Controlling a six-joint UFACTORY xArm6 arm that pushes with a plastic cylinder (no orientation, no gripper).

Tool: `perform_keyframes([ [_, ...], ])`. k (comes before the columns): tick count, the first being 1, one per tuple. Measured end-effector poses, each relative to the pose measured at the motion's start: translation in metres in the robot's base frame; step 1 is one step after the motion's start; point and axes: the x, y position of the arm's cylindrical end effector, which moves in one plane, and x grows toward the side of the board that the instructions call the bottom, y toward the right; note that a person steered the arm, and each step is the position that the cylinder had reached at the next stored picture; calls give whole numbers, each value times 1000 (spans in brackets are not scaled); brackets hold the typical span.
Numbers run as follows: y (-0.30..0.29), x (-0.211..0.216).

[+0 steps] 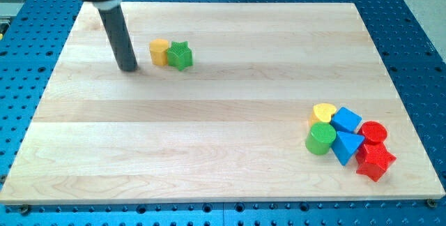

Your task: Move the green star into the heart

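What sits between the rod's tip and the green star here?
In the camera view, a yellow block lies between my tip and the green star, touching the star's left side. Bare wooden board separates the tip from that yellow block.

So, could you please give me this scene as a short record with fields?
tip: my tip on the board, at the view's left of the yellow block
green star: green star touching the yellow block
heart: yellow heart in the cluster at the view's right
cluster: green cylinder, blue cube, blue triangle, red cylinder, red star
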Motion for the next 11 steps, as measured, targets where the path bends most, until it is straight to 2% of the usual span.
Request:
perform_keyframes([
  [2, 87, -8],
  [4, 93, -47],
  [5, 117, -31],
  [7, 168, 61],
  [8, 232, 95],
  [9, 260, 125],
  [10, 256, 143],
  [11, 183, 145],
])
